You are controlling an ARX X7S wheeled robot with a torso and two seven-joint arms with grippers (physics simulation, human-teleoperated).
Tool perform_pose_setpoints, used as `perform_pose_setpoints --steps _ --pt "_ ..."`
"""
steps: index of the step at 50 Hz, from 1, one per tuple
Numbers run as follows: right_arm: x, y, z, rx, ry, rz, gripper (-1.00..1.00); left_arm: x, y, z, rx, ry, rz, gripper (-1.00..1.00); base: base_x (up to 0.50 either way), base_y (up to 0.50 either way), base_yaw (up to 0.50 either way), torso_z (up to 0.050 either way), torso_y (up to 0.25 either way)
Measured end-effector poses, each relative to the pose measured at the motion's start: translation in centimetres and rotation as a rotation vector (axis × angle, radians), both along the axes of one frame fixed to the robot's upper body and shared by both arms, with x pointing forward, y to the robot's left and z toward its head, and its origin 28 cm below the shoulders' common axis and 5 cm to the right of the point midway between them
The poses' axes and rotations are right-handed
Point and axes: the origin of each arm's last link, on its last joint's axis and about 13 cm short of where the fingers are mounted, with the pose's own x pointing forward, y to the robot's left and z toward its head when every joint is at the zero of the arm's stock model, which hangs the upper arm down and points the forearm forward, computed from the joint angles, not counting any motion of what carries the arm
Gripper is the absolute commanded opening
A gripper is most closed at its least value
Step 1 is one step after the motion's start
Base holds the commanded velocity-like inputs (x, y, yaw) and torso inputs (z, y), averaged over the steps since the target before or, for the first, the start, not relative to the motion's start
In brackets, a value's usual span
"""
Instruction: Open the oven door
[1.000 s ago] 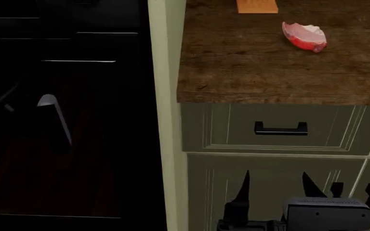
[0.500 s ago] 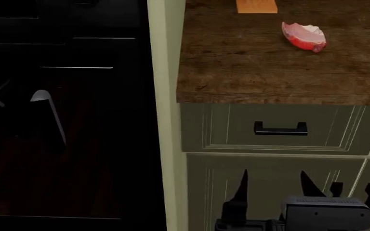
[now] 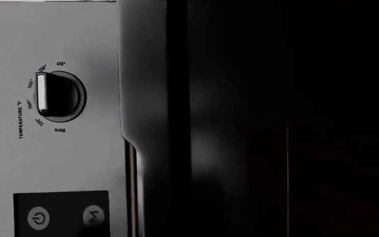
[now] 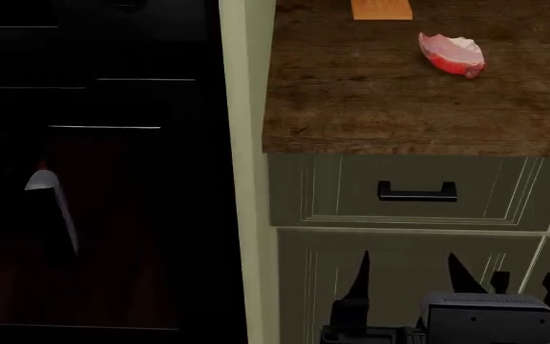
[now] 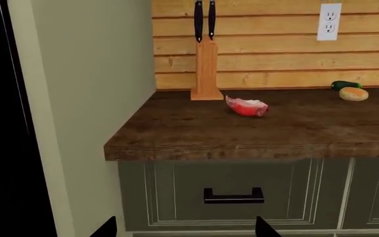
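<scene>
The oven door is a glossy black panel filling the left of the head view, with thin pale edge lines across its upper part. In the left wrist view the oven door stands very close, and a narrow gap shows between it and the silver control panel. My left gripper is lost in the dark: only a pale curved piece and dim arm shapes show in front of the door. My right gripper hangs open and empty before the olive lower cabinet.
A temperature knob sits on the control panel. Right of the oven are an olive post, a wooden counter with a pink piece and a knife block, and a drawer with a black handle.
The door's pale edge lines have slid downward in the head view, and the pale piece has moved down and left. The right arm has stayed still.
</scene>
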Motion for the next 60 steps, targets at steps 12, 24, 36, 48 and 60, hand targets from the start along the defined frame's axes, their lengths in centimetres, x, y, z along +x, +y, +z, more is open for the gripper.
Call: perform_pose_setpoints --steps 12,24,36,48,60 --pt "-0.1 0.0 0.0 0.004 -0.006 0.000 1.00 -2.1 0.2 -0.5 0.001 -0.005 -0.013 -1.00 0.00 0.00 0.00 0.000 0.000" --pt "-0.1 0.1 0.2 0.003 -0.010 0.005 1.00 -4.2 0.4 -1.0 -0.013 0.002 -0.026 -1.00 0.00 0.00 0.00 0.000 0.000" --pt "-0.2 0.1 0.2 0.003 -0.013 0.009 1.00 -6.3 0.6 -1.7 -0.016 0.004 -0.039 -1.00 0.00 0.00 0.00 0.000 0.000" --pt "-0.3 0.1 0.4 0.001 -0.018 0.011 1.00 -8.6 0.8 -2.5 -0.032 0.010 -0.048 -1.00 0.00 0.00 0.00 0.000 0.000" --pt "-0.7 0.1 0.4 -0.002 -0.021 0.011 1.00 -10.6 0.8 -3.4 -0.064 0.021 -0.049 -1.00 0.00 0.00 0.00 0.000 0.000"
